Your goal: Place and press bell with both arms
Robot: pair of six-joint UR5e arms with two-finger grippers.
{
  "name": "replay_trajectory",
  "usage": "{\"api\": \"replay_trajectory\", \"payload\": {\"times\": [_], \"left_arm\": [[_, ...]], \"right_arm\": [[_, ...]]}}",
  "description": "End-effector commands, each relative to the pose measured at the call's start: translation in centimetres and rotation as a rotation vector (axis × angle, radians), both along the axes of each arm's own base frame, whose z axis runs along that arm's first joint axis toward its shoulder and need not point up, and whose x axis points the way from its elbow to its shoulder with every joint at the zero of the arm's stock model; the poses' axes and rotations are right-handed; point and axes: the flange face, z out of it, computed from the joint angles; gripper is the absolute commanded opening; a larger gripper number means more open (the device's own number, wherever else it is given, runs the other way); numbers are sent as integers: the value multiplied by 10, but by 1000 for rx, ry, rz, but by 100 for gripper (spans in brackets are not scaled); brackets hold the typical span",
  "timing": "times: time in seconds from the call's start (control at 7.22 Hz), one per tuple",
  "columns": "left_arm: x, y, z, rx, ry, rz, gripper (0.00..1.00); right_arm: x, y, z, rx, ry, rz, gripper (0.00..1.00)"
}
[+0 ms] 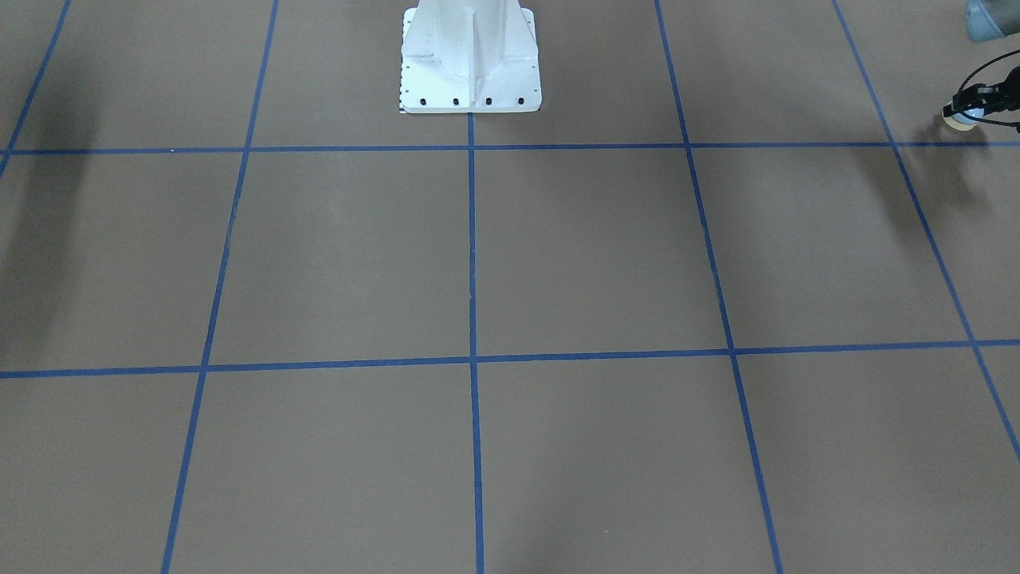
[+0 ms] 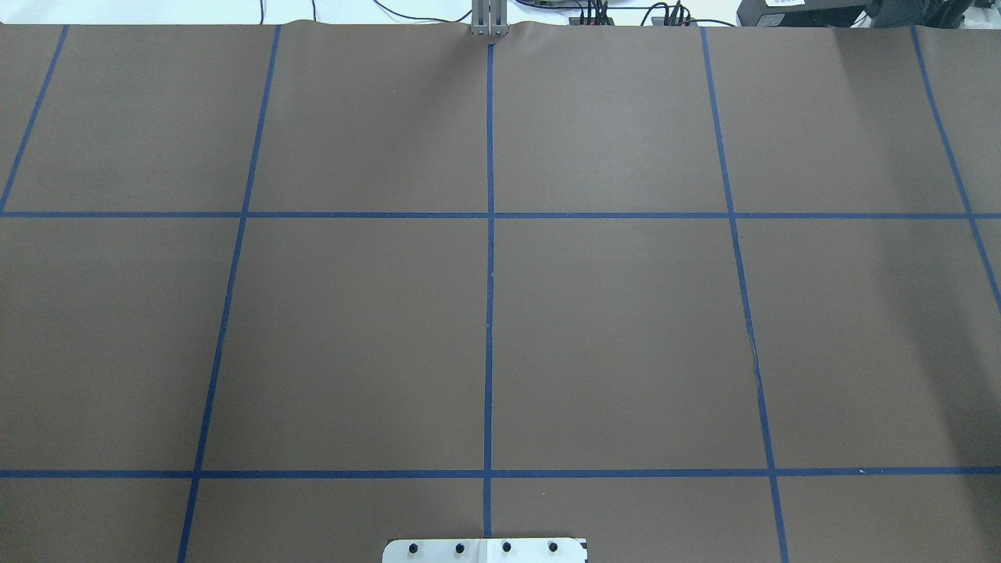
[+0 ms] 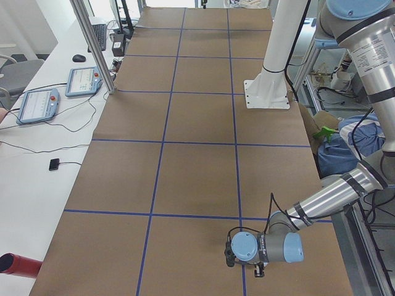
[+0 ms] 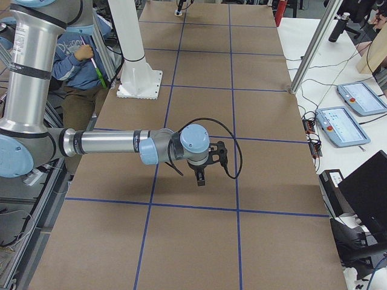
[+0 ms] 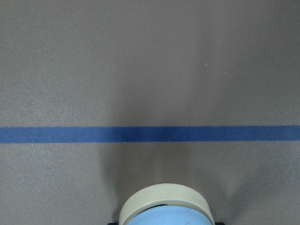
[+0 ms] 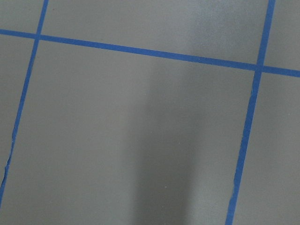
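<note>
The left claw [image 1: 970, 108] grips the bell [image 1: 960, 120] by its dome at the table's [image 1: 590, 255] far left end, close to the robot's side. The wrist view shows the bell's cream rim just short of a blue tape line [image 5: 150, 134]. Whether the bell touches the table cannot be told. The right claw [image 4: 201, 175] hangs above the table; whether it is released or clenched cannot be told.

brown table [image 2: 352, 336], blue tape lines [image 2: 489, 313], white pedestal [image 1: 470, 64], teach pendants [image 3: 38, 105]
</note>
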Motion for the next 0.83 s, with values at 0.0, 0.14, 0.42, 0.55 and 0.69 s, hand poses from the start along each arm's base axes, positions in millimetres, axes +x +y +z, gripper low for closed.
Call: {"api": "replay_trajectory", "payload": {"times": [0.0,0.14,0.42,0.55,0.69], "left_arm": [[8,-27,-32,61,22,-11,5],[15,-52,-66,47,11,-53,2],[32,-108,-140,102,28,-57,2],[46,-156,-183,107,30,-57,2],[62,-202,-236,105,31,-52,3]], "right_arm": [[1,1,-1,2,0,1,100],[0,0,0,0,0,0,100],[1,0,-1,2,0,1,100],[0,0,-1,2,0,0,100],[0,0,-1,3,1,0,100]]}}
